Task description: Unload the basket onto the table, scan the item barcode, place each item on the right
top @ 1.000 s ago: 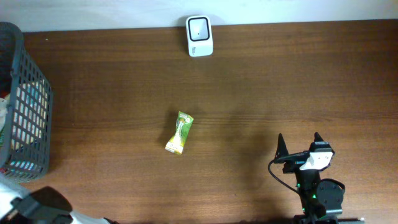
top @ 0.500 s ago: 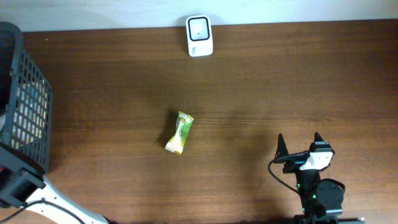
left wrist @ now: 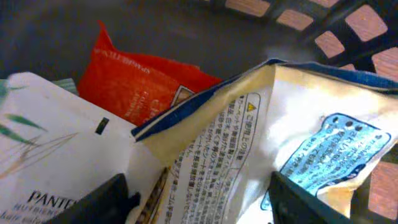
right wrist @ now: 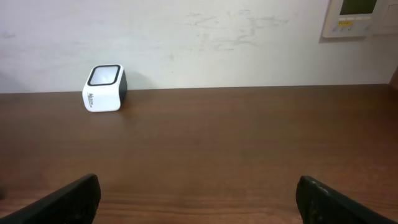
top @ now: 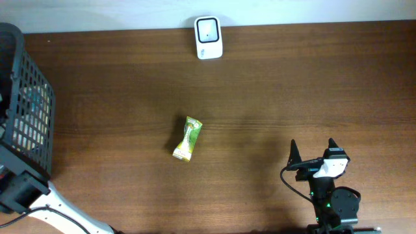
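We found the left tool [left wrist: 198, 200] down inside the basket [top: 31, 110], which stood at the left edge of the table [top: 292, 84]. In the left wrist view its two fingers [left wrist: 102, 202] stood wide apart over a heap of packets. A creased white and blue pouch [left wrist: 261, 143] printed with small text lay between and under them. We could not tell whether either finger touched it, and nothing was clearly held. A red packet [left wrist: 134, 81] lay behind the pouch, partly under it. A white Pantene packet [left wrist: 56, 137] lay to the left, its edge tucked beneath the pouch's fold. The dark mesh of the basket showed at the upper right of that view. From overhead we saw only the left arm [top: 26, 195], at the near left corner of the table beside the basket; the tool itself was hidden there.

A green and yellow packet [top: 187, 138] lay flat about the middle of the table, well apart from both arms. The white scanner [top: 208, 38] stood at the far edge, near its middle, with its pale, dark-framed window facing up.

The right tool [top: 312, 149] sat by the near edge, toward the right corner, pointing at the far edge. Its jaws were spread wide and held nothing. In the right wrist view its fingers [right wrist: 74, 199] filled the lower corners with table wood between them, the scanner stood far off to the left against the wall [right wrist: 217, 43], and a pale wall panel [right wrist: 351, 15] showed at the upper right.
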{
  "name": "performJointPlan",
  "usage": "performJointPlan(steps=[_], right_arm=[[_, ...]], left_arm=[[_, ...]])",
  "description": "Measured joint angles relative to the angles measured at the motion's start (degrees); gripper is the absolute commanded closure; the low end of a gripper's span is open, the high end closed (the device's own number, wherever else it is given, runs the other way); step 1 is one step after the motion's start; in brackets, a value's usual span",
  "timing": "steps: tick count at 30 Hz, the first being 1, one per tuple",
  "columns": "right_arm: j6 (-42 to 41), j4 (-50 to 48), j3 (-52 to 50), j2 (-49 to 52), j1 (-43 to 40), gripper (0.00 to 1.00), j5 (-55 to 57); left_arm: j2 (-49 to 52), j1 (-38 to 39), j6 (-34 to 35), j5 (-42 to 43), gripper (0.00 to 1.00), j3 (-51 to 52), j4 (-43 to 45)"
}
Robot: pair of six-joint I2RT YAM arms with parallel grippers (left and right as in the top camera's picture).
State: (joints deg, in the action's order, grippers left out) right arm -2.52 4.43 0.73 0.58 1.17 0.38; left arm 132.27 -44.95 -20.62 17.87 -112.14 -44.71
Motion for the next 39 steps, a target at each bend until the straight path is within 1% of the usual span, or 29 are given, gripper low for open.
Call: performJointPlan(steps=[1,2,3,4,7,9,11,13,15,16,17,18,19,20,21,22,23,24,25,26,28,29,30,31,34,36,37,38,39], right_arm=[[0.0,0.0,0.0,0.0,0.0,0.01,0.0],[0.0,0.0,0.0,0.0,0.0,0.01,0.0],[0.0,0.0,0.0,0.0,0.0,0.01,0.0],[0.0,0.0,0.0,0.0,0.0,0.01,0.0],[-0.1,0.0,0.0,0.0,0.0,0.01,0.0],[0.0,0.0,0.0,0.0,0.0,0.01,0.0],[0.0,0.0,0.0,0.0,0.0,0.01,0.0],[0.0,0.0,0.0,0.0,0.0,0.01,0.0],[0.0,0.0,0.0,0.0,0.0,0.01,0.0],[0.0,0.0,0.0,0.0,0.0,0.01,0.0],[-0.1,0.0,0.0,0.0,0.0,0.01,0.0],[0.0,0.0,0.0,0.0,0.0,0.01,0.0],[-0.1,0.0,0.0,0.0,0.0,0.01,0.0],[0.0,0.0,0.0,0.0,0.0,0.01,0.0],[0.0,0.0,0.0,0.0,0.0,0.01,0.0],[0.0,0.0,0.0,0.0,0.0,0.01,0.0],[0.0,0.0,0.0,0.0,0.0,0.01,0.0],[0.0,0.0,0.0,0.0,0.0,0.01,0.0],[0.0,0.0,0.0,0.0,0.0,0.01,0.0],[0.0,0.0,0.0,0.0,0.0,0.01,0.0],[0.0,0.0,0.0,0.1,0.0,0.01,0.0],[0.0,0.0,0.0,0.0,0.0,0.02,0.0],[0.0,0.0,0.0,0.0,0.0,0.01,0.0],[0.0,0.0,0.0,0.0,0.0,0.02,0.0],[0.0,0.0,0.0,0.0,0.0,0.01,0.0],[0.0,0.0,0.0,0.0,0.0,0.01,0.0],[0.0,0.0,0.0,0.0,0.0,0.01,0.0],[0.0,-0.1,0.0,0.0,0.0,0.01,0.0],[0.0,0.0,0.0,0.0,0.0,0.01,0.0]], left_arm=[[0.0,0.0,-0.2,1.1,0.33,0.2,0.0],[0.0,-0.1,-0.2,3.8,0.39,0.3,-0.6],[0.4,-0.2,-0.2,6.0,0.67,0.9,-1.0],[0.5,-0.7,0.4,8.0,1.0,0.9,-1.4],[1.0,-1.4,3.1,10.7,1.0,1.2,-3.1],[1.2,-2.1,9.1,11.6,1.0,-0.5,-4.8],[-0.3,-3.6,15.5,11.7,1.0,-6.6,-5.4],[-8.4,-4.0,18.5,11.4,1.0,-9.5,-5.5],[-20.0,-3.4,20.3,10.9,1.0,-11.5,-5.7],[-27.4,-3.0,21.2,10.9,1.0,-11.9,-7.7],[-30.9,-2.2,21.6,10.7,1.0,-12.4,-9.6],[-35.0,0.2,21.9,10.8,1.0,-12.4,-13.6],[-37.0,2.8,22.0,10.9,1.0,-12.5,-15.1],[-38.0,5.9,22.1,10.9,1.0,-12.7,-17.6],[-38.0,11.4,22.2,10.2,1.0,-12.4,-21.2],[-37.7,14.7,22.2,9.4,1.0,-11.5,-22.3],[-37.8,20.3,22.2,6.8,1.0,-7.2,-24.0],[-37.3,25.2,22.2,5.3,1.0,-2.3,-23.6],[-36.5,29.2,22.2,4.3,1.0,3.3,-21.1],[-35.1,33.6,22.2,2.6,1.0,12.9,-17.9],[-34.0,38.7,22.3,1.2,1.0,26.3,-7.0],[-32.3,42.9,22.5,1.0,1.0,33.6,-3.8],[-31.7,45.2,23.5,0.8,0.71,37.2,-0.3],[-31.1,47.1,24.3,0.7,0.01,39.7,1.2],[-30.4,51.1,25.9,-0.3,0.01,41.0,4.6],[-30.4,50.9,26.5,-1.4,0.01,38.4,3.5],[-30.3,50.0,26.5,-1.8,0.01,34.7,0.8],[-30.3,48.3,26.5,-2.0,0.01,27.9,-3.3],[-30.4,45.4,26.5,-2.1,0.01,18.9,-6.1]])
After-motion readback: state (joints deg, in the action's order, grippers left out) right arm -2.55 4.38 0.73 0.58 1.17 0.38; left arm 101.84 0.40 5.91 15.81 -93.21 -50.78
